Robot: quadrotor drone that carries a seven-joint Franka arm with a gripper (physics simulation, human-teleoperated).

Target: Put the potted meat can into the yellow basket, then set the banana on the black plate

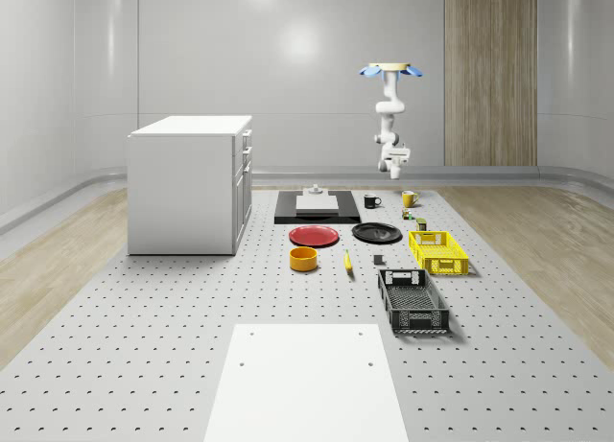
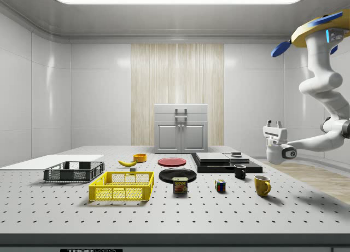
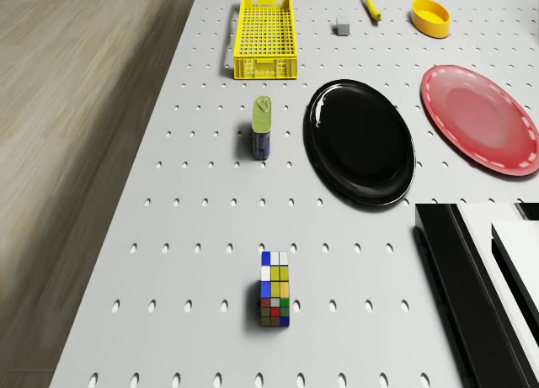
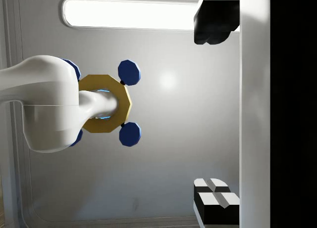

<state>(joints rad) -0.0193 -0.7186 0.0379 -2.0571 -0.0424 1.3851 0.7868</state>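
Observation:
The potted meat can (image 3: pixel 263 128) stands upright on the table between the yellow basket (image 3: pixel 267 33) and a Rubik's cube (image 3: pixel 274 300), and in the side view the can (image 2: pixel 180 185) sits just right of the basket (image 2: pixel 122 186). The black plate (image 3: pixel 360 140) lies beside the can. The banana (image 2: pixel 127 163) lies beyond the basket, near an orange bowl (image 2: pixel 140 157). The drone (image 1: pixel 390 70) hovers high over the table's far right part. My gripper (image 2: pixel 274 123) hangs in the air above the mugs, pointing upward, open and holding nothing, fingers (image 4: pixel 214 21) wide apart.
A red plate (image 1: pixel 315 236), a black basket (image 1: pixel 413 300), a yellow mug (image 2: pixel 262 185), a black mug (image 2: pixel 239 171) and a small grey block (image 3: pixel 343 24) share the table. A black platform (image 1: pixel 317 205) and a white cabinet (image 1: pixel 192 183) stand further back. A white board (image 1: pixel 307 380) lies at the front.

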